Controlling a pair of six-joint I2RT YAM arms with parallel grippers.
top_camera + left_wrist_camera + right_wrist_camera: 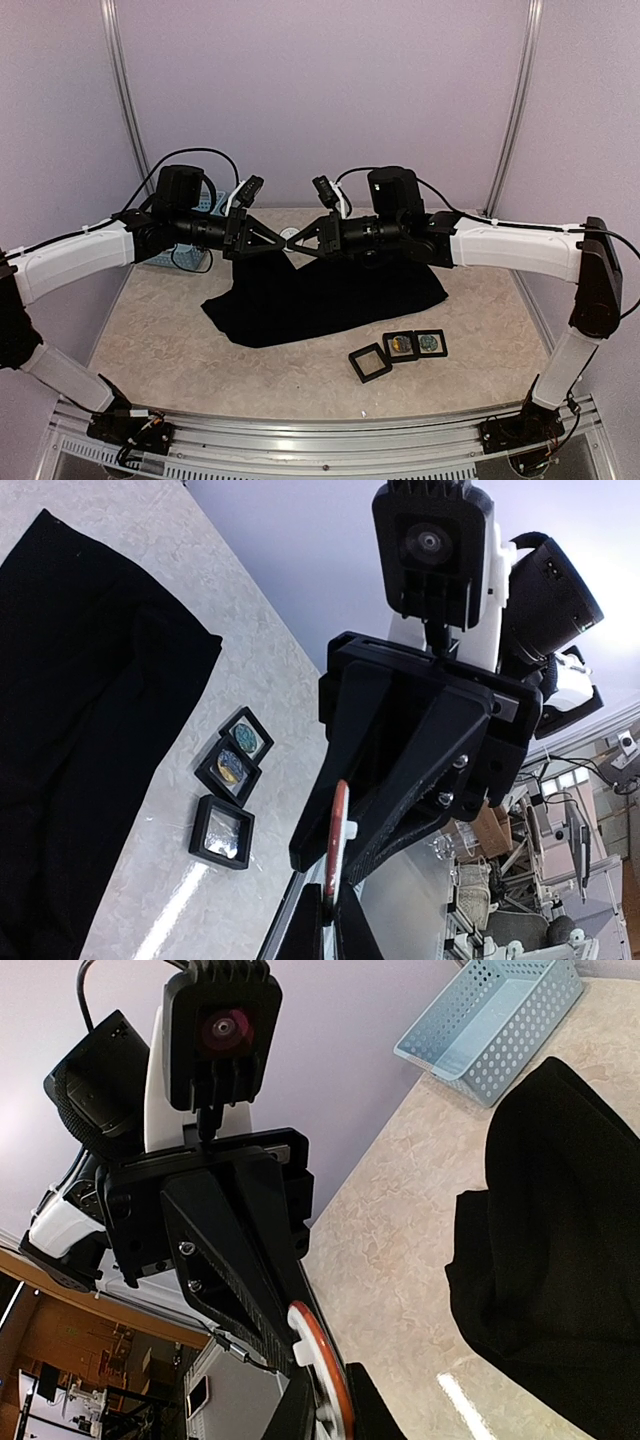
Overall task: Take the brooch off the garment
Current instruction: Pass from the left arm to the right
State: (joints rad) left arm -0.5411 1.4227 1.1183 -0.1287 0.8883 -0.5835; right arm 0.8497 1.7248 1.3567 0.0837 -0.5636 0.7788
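Left wrist view is showing left hand [325, 918] clamping the brooch [338, 825] at its rim; right hand [332, 1415] opposite, cannot tell. Brooch is seeming light, rigid.

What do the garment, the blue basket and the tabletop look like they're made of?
The garment: soft matte black fabric, limp and folded. The basket: light-blue plastic, probably, with rigid walls punched with even holes. The tabletop: smooth beige stone-pattern surface with a glossy glare streak; real stone or laminate, can't tell.
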